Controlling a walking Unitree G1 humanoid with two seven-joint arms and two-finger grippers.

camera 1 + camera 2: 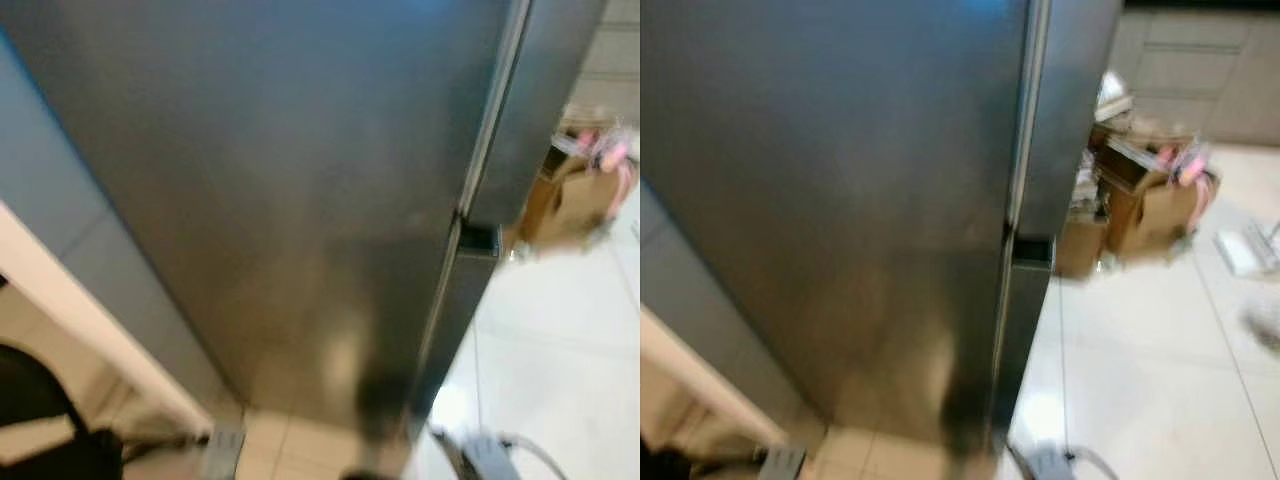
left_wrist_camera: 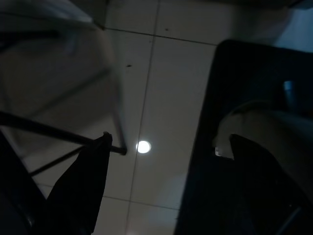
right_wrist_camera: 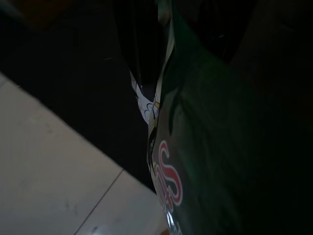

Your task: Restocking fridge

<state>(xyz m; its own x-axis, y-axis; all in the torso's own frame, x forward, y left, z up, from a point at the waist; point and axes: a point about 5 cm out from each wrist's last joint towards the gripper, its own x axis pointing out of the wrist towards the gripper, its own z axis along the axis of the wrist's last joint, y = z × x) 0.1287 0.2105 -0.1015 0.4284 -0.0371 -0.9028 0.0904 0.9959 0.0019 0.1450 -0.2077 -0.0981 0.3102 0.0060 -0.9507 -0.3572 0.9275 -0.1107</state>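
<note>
Right gripper (image 3: 156,83): black fingers clamped on a green bag (image 3: 210,161) with red lettering, held above pale floor tiles (image 3: 44,161). Left gripper (image 2: 161,161): we see its 2 fingers spread apart over tiled floor, holding nothing. Ahead, blurred, we face the stainless side of the closed fridge; a cardboard box (image 1: 1150,215) of clutter sits on the floor beyond its right edge.

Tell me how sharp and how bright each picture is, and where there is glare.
Both eye views are motion-blurred; the steel fridge side panel carries soft pale glare low down, and the cardboard boxes are smeared. The left wrist view is dim, with one bright lamp reflection on the tile floor. The right wrist view is very dark, and a green packet is barely lit.
</note>
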